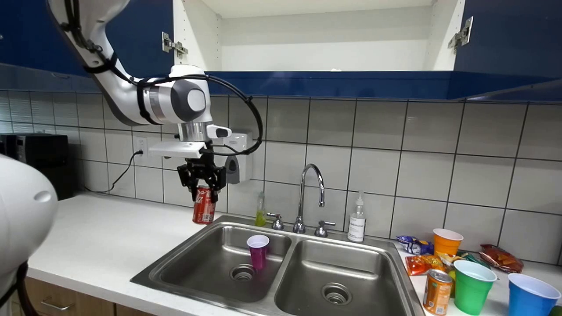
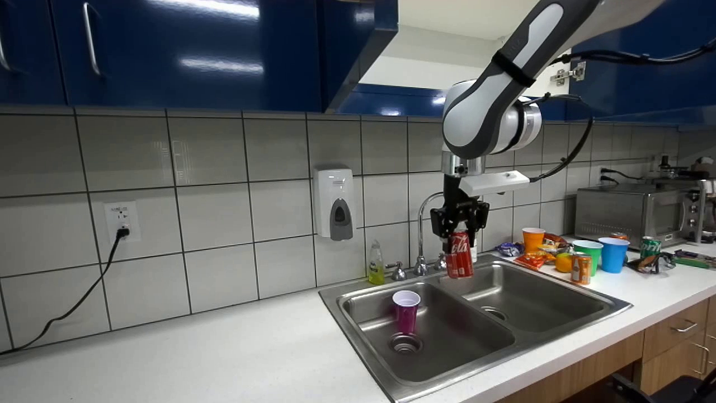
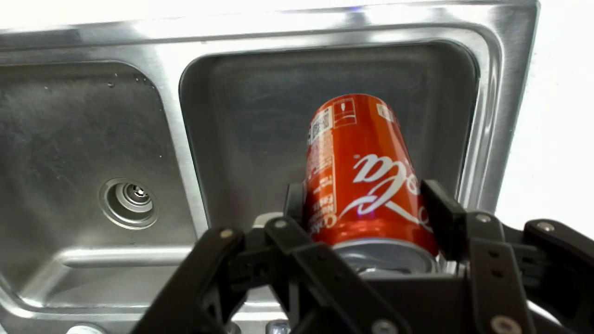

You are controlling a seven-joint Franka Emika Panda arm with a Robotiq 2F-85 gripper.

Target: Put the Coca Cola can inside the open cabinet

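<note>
Black jointed claw (image 1: 203,196), gripping the red cylindrical metal can (image 3: 366,174), probably mid-carry, should next rise to the open blue-fronted cabinet (image 1: 325,39).

In an exterior view, the open cabinet (image 1: 325,37) is cut off by the top edge at twelve o'clock, the blue plastic cup (image 1: 531,298) by the bottom edge at four; at eight, the gripper (image 1: 204,195) partly hides the top of the Coca-Cola can (image 1: 204,211).
</note>
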